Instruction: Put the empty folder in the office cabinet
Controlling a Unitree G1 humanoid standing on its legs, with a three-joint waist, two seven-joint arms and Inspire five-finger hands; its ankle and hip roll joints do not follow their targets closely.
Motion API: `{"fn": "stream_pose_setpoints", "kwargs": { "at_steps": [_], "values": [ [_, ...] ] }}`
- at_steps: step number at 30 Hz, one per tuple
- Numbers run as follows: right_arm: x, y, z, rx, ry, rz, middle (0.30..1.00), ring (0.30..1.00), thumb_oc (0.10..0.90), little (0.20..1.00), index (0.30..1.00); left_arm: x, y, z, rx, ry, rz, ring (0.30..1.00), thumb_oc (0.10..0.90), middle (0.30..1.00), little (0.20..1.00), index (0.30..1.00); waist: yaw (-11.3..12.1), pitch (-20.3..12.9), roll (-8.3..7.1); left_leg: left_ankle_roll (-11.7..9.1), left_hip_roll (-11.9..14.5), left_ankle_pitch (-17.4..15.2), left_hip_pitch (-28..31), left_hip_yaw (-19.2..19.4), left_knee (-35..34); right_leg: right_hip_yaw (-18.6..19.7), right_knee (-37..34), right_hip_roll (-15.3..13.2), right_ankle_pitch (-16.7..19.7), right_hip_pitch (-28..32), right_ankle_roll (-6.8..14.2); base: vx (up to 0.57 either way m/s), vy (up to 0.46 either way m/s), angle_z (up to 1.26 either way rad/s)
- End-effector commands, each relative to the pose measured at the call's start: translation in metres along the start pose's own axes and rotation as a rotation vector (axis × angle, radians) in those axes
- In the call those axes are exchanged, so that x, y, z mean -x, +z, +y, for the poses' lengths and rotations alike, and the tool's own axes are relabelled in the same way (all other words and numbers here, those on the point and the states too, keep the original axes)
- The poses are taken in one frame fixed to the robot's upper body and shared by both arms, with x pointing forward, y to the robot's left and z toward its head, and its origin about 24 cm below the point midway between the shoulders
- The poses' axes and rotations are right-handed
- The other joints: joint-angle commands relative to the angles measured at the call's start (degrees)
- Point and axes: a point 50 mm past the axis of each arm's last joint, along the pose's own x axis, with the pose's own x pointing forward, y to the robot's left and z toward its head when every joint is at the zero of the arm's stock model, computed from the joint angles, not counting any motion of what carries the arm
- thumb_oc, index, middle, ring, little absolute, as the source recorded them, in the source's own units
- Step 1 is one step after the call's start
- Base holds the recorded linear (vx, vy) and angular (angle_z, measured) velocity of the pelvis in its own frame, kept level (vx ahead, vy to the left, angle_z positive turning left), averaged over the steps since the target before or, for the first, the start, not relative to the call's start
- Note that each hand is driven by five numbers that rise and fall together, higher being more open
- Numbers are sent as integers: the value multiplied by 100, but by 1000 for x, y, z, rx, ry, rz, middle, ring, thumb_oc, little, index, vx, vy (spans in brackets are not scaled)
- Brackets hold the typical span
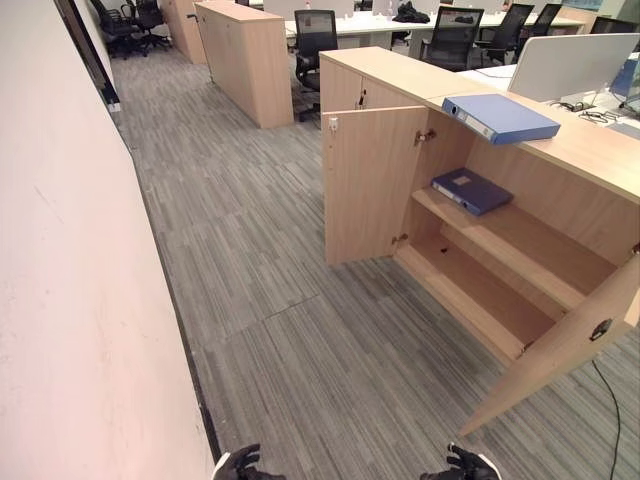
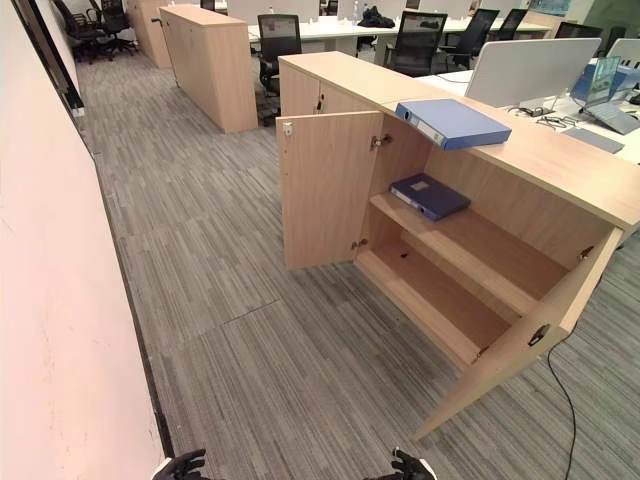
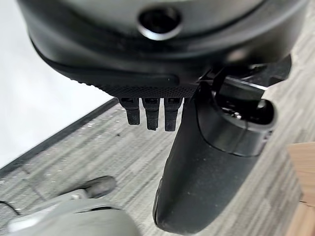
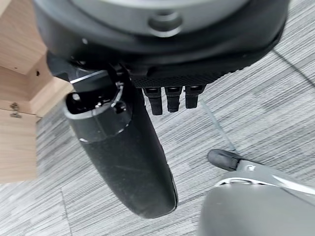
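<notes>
Currently, status: task not yet begun, as far as pics show; both hands empty and well apart from the cabinet.
Cabinet: office cabinet (image 1: 560,230), light wood, both doors swung open; 2 shelves inside, lower one bare.
Cabinet top: surface (image 1: 590,150) of the same unit, carries 1 folder.
Folder, top: light blue folder (image 1: 500,117) lying flat on the cabinet top near its front edge, spine toward the robot. Prob. the one to be stowed, but can't tell from pics if it's empty.
Folder, shelf: dark blue folder (image 1: 472,190) lying flat on the upper shelf, at the end near the left door. Could equally be the task's thing, already in place; pics don't settle which.
Left hand: left hand (image 1: 238,465) low at the bottom edge of the eye view, above the carpet floor (image 1: 260,300); wrist view shows fingers (image 3: 151,113) hanging straight and relaxed, nothing held.
Right hand: right hand (image 1: 468,465) likewise low; fingers (image 4: 173,101) straight, thumb loose, nothing held.
Done: doors open, shelf space free.
Left to do (judged): approach cabinet, take light blue folder off top, slide it onto a shelf, let go; closing doors maybe.
Background: office chairs (image 1: 452,38) and desks beyond, white wall (image 1: 60,300) to the robot's left.
</notes>
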Motion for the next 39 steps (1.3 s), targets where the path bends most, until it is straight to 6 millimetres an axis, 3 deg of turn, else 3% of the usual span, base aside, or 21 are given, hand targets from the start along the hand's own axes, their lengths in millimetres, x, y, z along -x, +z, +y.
{"fn": "stream_pose_setpoints", "kwargs": {
  "at_steps": [1,8,12,24,39],
  "values": [
    [-5,36,-14,30,-26,-130,900,900,800,900,900,-7,38,7,25,4,-139,900,800,900,900,900,19,16,-55,-533,598,-255,281,115,0,100,219,-478,-558,135,617,0,0,0],
    [-5,29,-11,37,-13,-104,900,900,800,900,900,-7,40,7,18,0,-147,900,800,900,900,900,23,-8,-70,-526,583,-248,269,94,-20,101,186,-479,-535,134,621,0,0,0],
    [-4,32,-9,20,-5,-125,900,900,800,900,900,-6,50,6,18,-6,-201,900,800,900,900,900,32,-6,-83,-522,571,-261,270,88,-20,100,179,-489,-525,149,627,0,0,0],
    [1,74,-11,-46,1,-328,900,900,800,900,900,3,91,2,76,-43,-403,900,800,900,900,900,37,10,-78,-516,564,-283,294,90,-20,101,164,-496,-506,163,636,0,0,0],
    [1,52,-6,-72,4,-250,900,900,800,900,900,2,85,-1,85,-47,-380,900,800,900,900,900,-13,14,-59,-549,540,-265,197,45,-20,240,79,-524,-476,113,648,-1,-3,1]
  ]
}}
